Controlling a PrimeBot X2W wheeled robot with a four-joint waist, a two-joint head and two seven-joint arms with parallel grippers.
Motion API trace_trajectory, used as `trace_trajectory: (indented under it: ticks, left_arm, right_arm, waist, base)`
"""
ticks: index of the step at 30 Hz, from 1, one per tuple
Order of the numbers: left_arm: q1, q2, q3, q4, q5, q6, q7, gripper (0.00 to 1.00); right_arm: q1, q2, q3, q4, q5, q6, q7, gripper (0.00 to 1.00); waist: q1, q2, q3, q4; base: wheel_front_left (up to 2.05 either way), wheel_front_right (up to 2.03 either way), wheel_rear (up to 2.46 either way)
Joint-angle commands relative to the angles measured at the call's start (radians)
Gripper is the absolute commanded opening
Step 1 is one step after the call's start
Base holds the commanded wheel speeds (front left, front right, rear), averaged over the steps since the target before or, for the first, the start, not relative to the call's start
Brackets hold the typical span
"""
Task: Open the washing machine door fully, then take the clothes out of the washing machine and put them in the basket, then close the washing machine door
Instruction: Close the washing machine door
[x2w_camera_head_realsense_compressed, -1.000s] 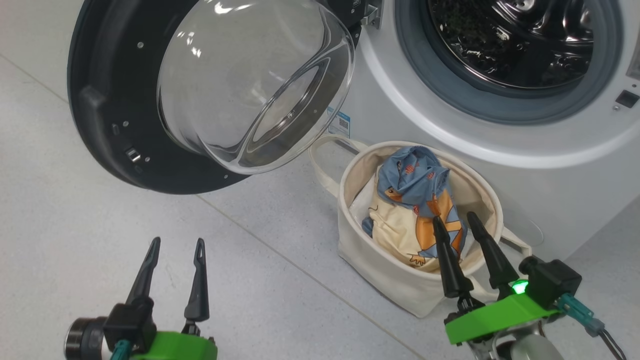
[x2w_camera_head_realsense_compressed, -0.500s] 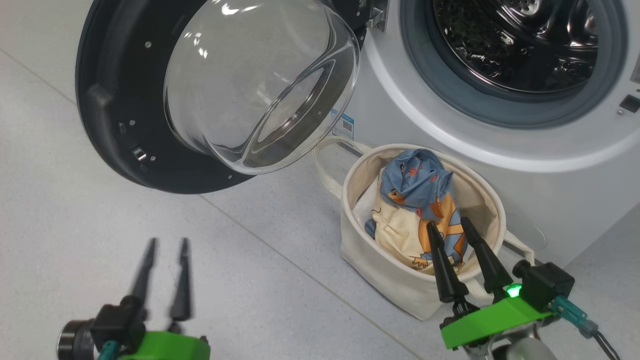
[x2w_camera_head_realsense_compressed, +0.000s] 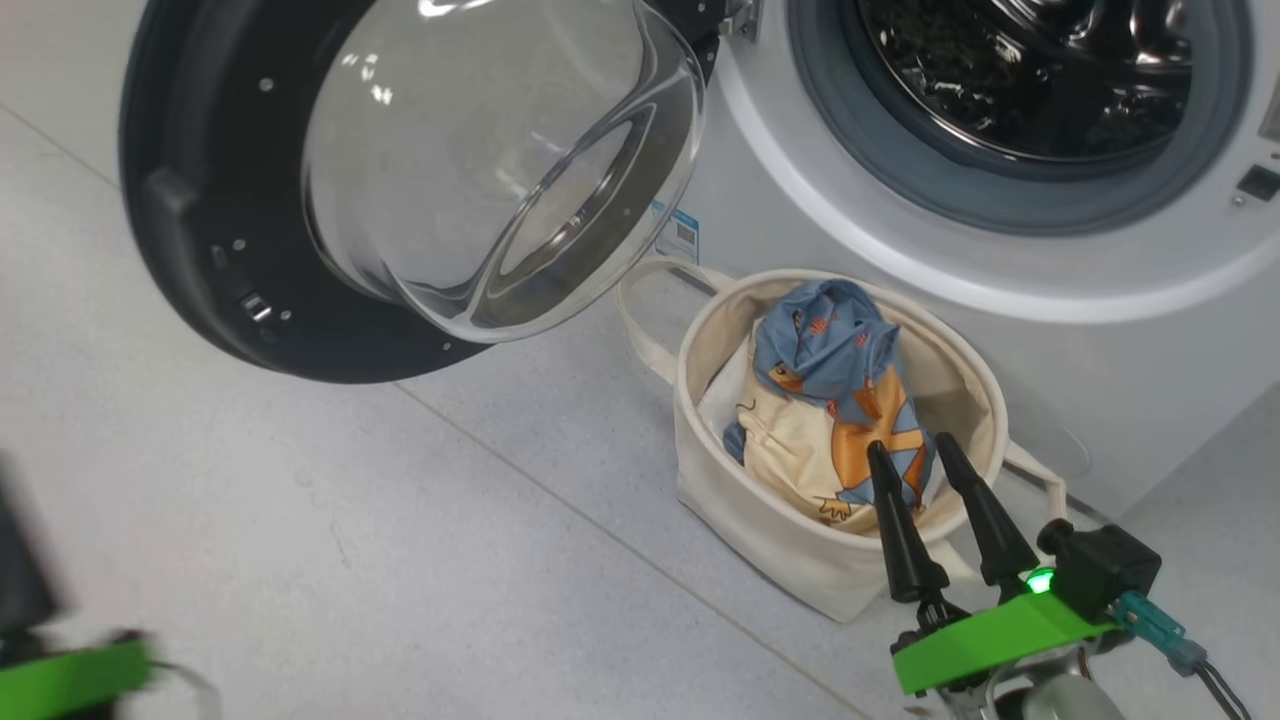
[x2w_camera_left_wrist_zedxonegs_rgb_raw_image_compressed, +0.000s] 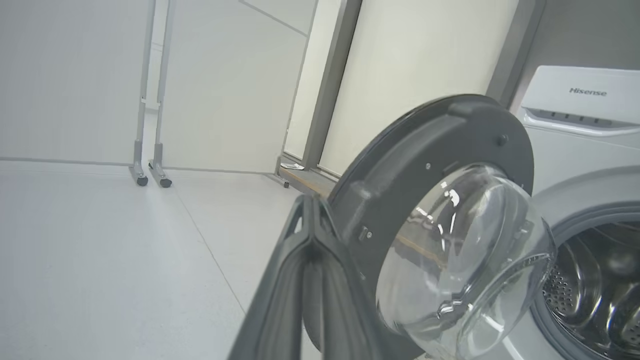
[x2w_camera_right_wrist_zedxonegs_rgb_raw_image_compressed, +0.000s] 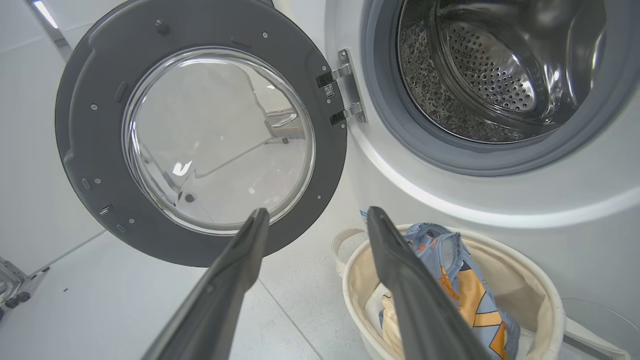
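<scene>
Left wrist view: the left claw (x2w_camera_left_wrist_zedxonegs_rgb_raw_image_compressed: 311, 207) has its fingers pressed together on nothing, tips pointing at the edge of the door (x2w_camera_left_wrist_zedxonegs_rgb_raw_image_compressed: 425, 165), probably lined up to push it shut. The door hangs wide open on its hinge, left of the machine (x2w_camera_head_realsense_compressed: 1000, 300), whose drum looks empty. The clothes (x2w_camera_head_realsense_compressed: 830, 390) lie bunched in the basket (x2w_camera_head_realsense_compressed: 760, 540), which sits just in front of the machine so the carry is short. At near right, the right claw (x2w_camera_head_realsense_compressed: 912, 452) hovers spread and empty over the basket's near rim.
</scene>
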Motion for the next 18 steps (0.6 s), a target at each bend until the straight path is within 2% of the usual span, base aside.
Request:
trace_trajectory:
  ticks: [1, 3, 9, 11, 12, 14, 18]
  left_arm:
    - [-0.056, 0.041, 0.102, -0.036, -0.062, -0.012, -0.005, 0.00]
    - [-0.088, 0.068, 0.191, 0.013, -0.178, -0.018, 0.003, 0.00]
    - [-0.231, 0.281, 0.350, 0.189, -0.456, -0.033, 0.150, 0.00]
    - [-0.284, 0.353, 0.366, 0.263, -0.558, -0.037, 0.231, 0.00]
    - [-0.284, 0.353, 0.366, 0.263, -0.558, -0.037, 0.231, 0.00]
    - [-0.345, 0.420, 0.379, 0.343, -0.669, -0.039, 0.319, 0.00]
    - [-0.432, 0.551, 0.346, 0.442, -0.815, -0.040, 0.419, 0.00]
  right_arm:
    - [-0.010, -0.002, 0.021, -0.026, -0.013, 0.001, -0.012, 1.00]
    - [-0.010, -0.002, 0.019, -0.023, -0.016, 0.001, -0.012, 1.00]
    - [-0.025, -0.002, 0.027, -0.018, -0.031, 0.001, -0.012, 1.00]
    - [-0.032, -0.002, 0.029, -0.018, -0.036, 0.001, -0.012, 1.00]
    - [-0.032, -0.002, 0.029, -0.018, -0.036, 0.001, -0.012, 1.00]
    - [-0.042, -0.002, 0.032, -0.019, -0.041, 0.001, -0.012, 1.00]
    - [-0.061, -0.002, 0.034, -0.023, -0.057, 0.001, -0.012, 1.00]
  waist:
    - [0.0000, 0.0000, 0.009, -0.007]
    - [0.0000, 0.0000, 0.015, -0.012]
    - [0.0000, 0.0000, 0.046, -0.035]
    - [0.0000, 0.0000, 0.059, -0.044]
    - [0.0000, 0.0000, 0.059, -0.044]
    - [0.0000, 0.0000, 0.071, -0.053]
    - [0.0000, 0.0000, 0.093, -0.075]
  base:
    - [0.00, 0.00, 0.00]
    - [0.00, 0.00, 0.00]
    - [0.00, 0.00, 0.00]
    - [0.00, 0.00, 0.00]
    - [0.00, 0.00, 0.00]
    - [0.00, 0.00, 0.00]
    - [0.00, 0.00, 0.00]
